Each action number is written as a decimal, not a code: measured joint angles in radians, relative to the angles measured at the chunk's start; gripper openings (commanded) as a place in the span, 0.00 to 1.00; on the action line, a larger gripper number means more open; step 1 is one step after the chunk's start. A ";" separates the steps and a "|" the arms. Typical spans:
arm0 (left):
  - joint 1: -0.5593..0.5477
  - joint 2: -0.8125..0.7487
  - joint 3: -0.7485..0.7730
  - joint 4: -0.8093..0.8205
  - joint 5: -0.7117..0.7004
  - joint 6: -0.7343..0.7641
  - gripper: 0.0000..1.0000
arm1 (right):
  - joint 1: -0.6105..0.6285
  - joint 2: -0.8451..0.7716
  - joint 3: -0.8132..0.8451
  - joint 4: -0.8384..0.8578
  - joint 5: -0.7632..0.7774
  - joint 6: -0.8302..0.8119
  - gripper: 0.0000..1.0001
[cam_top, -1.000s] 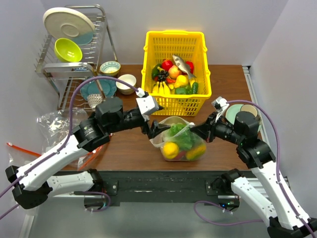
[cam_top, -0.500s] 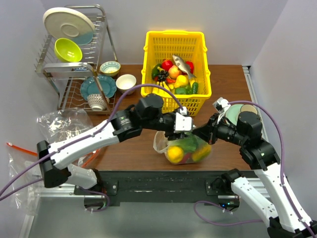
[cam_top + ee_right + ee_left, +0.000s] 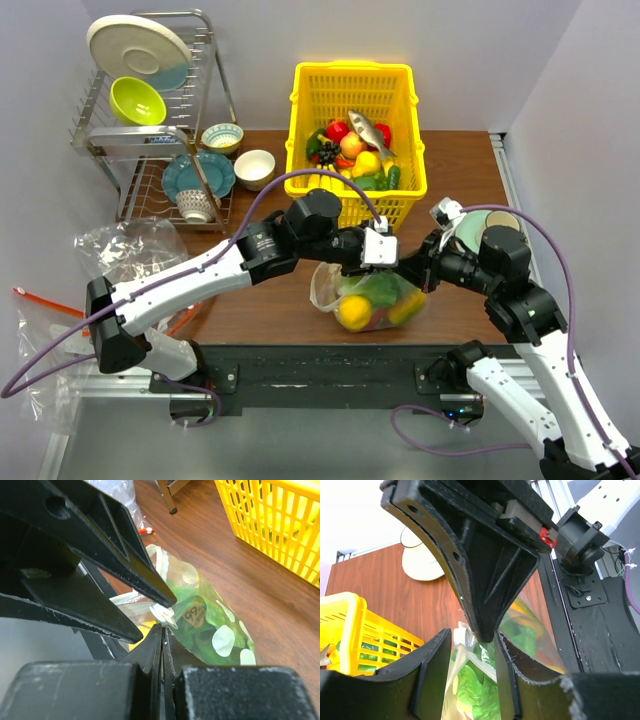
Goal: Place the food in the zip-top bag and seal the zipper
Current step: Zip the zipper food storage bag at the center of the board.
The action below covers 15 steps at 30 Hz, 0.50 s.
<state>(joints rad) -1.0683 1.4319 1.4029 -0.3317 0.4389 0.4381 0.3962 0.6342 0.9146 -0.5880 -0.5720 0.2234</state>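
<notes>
The zip-top bag (image 3: 372, 296), clear with white dots, lies near the table's front edge and holds the food: green lettuce (image 3: 376, 286) and a yellow fruit (image 3: 349, 307). My right gripper (image 3: 408, 270) is shut on the right end of the bag's mouth edge, seen in the right wrist view pinched between the fingers (image 3: 162, 636). My left gripper (image 3: 392, 262) sits right beside it. In the left wrist view its jaws stand apart astride the zipper strip (image 3: 465, 645), with the right gripper's fingers (image 3: 485, 590) reaching in from above. Lettuce (image 3: 475, 690) shows through the plastic.
A yellow basket (image 3: 300, 120) with more toy food stands just behind the bag. A dish rack (image 3: 115, 165) with plates and bowls is at the back left. Plain clear bags (image 3: 120, 250) lie at the left edge. A plate (image 3: 470, 228) sits behind my right arm.
My left arm has swung from the bag's left end across to its right end, next to the right gripper, and its jaws have narrowed. The right gripper has kept its hold.
</notes>
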 measured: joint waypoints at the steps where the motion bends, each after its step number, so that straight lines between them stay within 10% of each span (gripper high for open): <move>1: 0.000 0.001 0.001 0.003 0.000 0.000 0.41 | 0.000 0.000 0.000 -0.003 0.000 -0.002 0.00; 11: -0.001 0.024 0.021 0.010 -0.016 -0.006 0.00 | -0.005 -0.001 0.000 -0.018 0.001 -0.013 0.00; 15: -0.001 0.034 0.030 0.009 -0.029 -0.008 0.00 | -0.005 -0.003 0.000 -0.019 0.001 -0.016 0.00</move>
<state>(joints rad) -1.0691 1.4662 1.4326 -0.3229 0.4103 0.4297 0.3916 0.6315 0.9146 -0.6071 -0.5709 0.2073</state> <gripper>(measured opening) 0.059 0.007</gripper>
